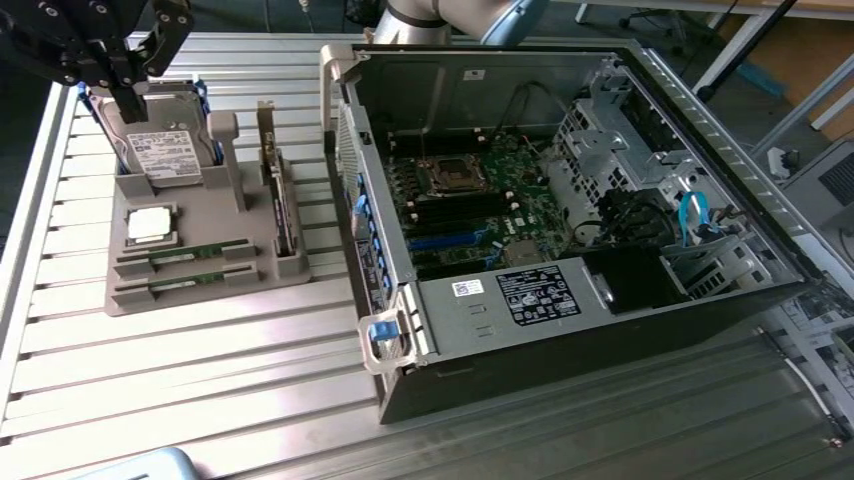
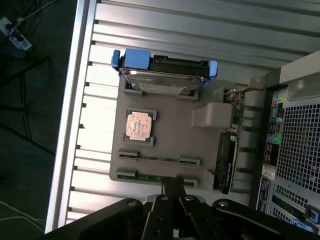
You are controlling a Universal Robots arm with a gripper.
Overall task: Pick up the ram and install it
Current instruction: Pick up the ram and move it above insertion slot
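Two ram sticks, thin green boards, lie in slots of the grey holder tray (image 1: pixel 200 295): one ram stick (image 1: pixel 187 252) (image 2: pixel 157 159) and a second (image 1: pixel 187 283) (image 2: pixel 152 176) beside it. My black gripper (image 1: pixel 127 100) (image 2: pixel 172 186) hangs high over the near part of the tray, well above the sticks. Its fingers are shut together with nothing between them. In the wrist view the fingertips line up with the second stick.
The tray also holds a square silver CPU chip (image 1: pixel 150 225) (image 2: pixel 138 125) and an upright expansion card (image 1: pixel 280 205) (image 2: pixel 227 160). An open computer case (image 1: pixel 400 330) lies at the exterior view's right, its motherboard (image 1: pixel 487 205) exposed. All rest on a slatted aluminium table (image 1: pixel 200 390).
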